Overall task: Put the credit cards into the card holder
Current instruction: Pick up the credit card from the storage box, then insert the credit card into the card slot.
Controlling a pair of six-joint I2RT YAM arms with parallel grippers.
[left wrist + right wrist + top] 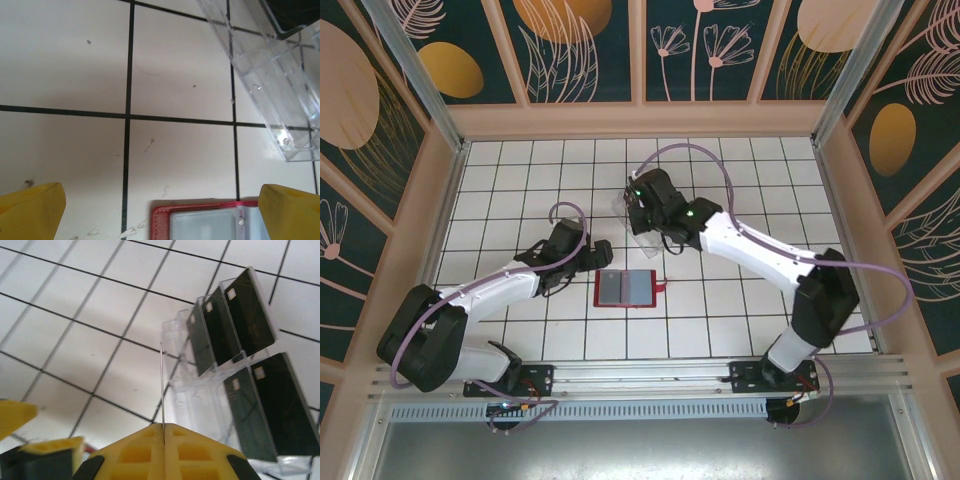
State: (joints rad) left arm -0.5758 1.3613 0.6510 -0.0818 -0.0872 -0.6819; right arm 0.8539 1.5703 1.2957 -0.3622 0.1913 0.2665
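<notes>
The card holder (625, 288), a red wallet with grey-blue pockets, lies open and flat on the tiled table; its top edge also appears as the card holder (210, 222). My left gripper (595, 255) hovers open just left of it, and the left gripper (162, 202) has nothing between its yellow fingers. My right gripper (163, 427) is shut on one credit card (161, 385), seen edge-on as a thin upright line. Several more dark credit cards (250, 310) stand in a clear rack (200, 400). From above, the right gripper (642, 215) sits over that rack.
The clear slotted rack (638, 238) stands just behind the wallet, and a corner of the rack (280, 85) reaches into the left wrist view. Wooden-framed walls enclose the white grid table (520, 180), with bare tiles to the left and right.
</notes>
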